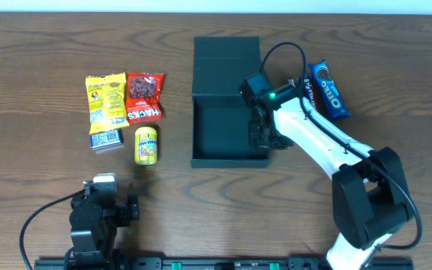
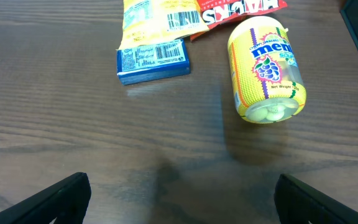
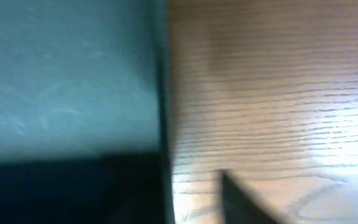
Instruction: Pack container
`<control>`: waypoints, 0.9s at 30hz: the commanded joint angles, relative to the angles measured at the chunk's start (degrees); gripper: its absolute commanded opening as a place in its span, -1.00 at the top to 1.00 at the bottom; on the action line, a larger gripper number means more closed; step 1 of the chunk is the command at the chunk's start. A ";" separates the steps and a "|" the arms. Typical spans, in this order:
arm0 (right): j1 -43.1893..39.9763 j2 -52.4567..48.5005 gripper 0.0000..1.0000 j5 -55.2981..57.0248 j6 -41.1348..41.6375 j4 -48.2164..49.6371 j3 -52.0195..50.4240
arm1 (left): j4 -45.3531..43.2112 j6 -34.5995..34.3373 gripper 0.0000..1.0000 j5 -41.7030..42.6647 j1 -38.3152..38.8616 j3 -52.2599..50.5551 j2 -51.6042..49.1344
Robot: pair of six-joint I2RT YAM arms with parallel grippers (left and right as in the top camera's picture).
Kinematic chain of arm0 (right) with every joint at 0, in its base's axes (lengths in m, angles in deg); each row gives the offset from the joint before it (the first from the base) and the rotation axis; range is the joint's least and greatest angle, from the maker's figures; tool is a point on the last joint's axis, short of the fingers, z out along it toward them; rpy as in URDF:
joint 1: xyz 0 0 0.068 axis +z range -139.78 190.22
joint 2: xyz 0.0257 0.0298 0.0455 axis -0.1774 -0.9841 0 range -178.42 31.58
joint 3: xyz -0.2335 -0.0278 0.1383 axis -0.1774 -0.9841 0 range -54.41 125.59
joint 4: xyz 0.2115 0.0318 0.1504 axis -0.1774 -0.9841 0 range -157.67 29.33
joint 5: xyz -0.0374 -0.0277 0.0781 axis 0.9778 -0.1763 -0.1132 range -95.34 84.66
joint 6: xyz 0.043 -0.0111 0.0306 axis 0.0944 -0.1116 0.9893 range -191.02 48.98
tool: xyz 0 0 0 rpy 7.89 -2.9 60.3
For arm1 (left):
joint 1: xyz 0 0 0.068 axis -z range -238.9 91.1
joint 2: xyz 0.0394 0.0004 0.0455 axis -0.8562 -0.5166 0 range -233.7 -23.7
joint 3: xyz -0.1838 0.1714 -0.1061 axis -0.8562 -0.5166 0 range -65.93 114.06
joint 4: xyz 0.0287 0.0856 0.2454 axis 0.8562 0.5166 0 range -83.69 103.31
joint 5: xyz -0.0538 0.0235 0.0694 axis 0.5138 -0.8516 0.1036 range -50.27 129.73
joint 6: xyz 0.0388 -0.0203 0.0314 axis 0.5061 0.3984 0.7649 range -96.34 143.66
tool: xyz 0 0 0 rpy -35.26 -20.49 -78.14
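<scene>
The container (image 1: 220,129) is a dark green-black box, open, in the middle of the table, with its flap lid (image 1: 226,64) laid back at the far side. My right gripper (image 1: 265,135) is at the container's right wall. The right wrist view is blurred: the wall (image 3: 67,81) fills the left, and one finger of my right gripper (image 3: 185,186) shows over the wood to the right, apart from the wall. The other finger is hidden in the dark. My left gripper (image 1: 112,191) (image 2: 182,199) is open and empty near the front left.
Left of the container lie a yellow packet (image 1: 106,99), a red Hacks packet (image 1: 143,96), a small blue box (image 1: 106,139) (image 2: 153,60) and a yellow Mentos tub (image 1: 146,145) (image 2: 266,68). A blue Oreo packet (image 1: 328,88) lies right of the container.
</scene>
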 commanded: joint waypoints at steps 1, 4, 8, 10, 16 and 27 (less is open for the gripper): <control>-0.72 -0.13 -0.98 1.42 0.76 -0.46 0.37 | 0.15 0.81 -0.91 -0.81 -0.17 -0.61 0.37; -1.84 2.86 -0.99 1.42 -0.13 -4.11 5.29 | 0.15 0.81 -0.91 -0.81 -0.17 -0.61 0.37; -2.99 10.38 -0.98 1.42 -3.67 -9.90 15.56 | 0.15 0.81 -0.91 -0.81 -0.17 -0.61 0.37; -3.17 14.32 -0.98 1.42 -6.27 -11.58 20.79 | 0.15 0.81 -0.91 -0.81 -0.17 -0.61 0.37; -3.19 28.61 -0.99 1.57 -9.51 -8.07 29.00 | 0.15 0.81 -0.91 -0.81 -0.17 -0.61 0.37; -3.30 38.14 -0.99 4.61 -14.01 -17.46 28.98 | 0.15 0.81 -0.91 -0.81 -0.17 -0.61 0.37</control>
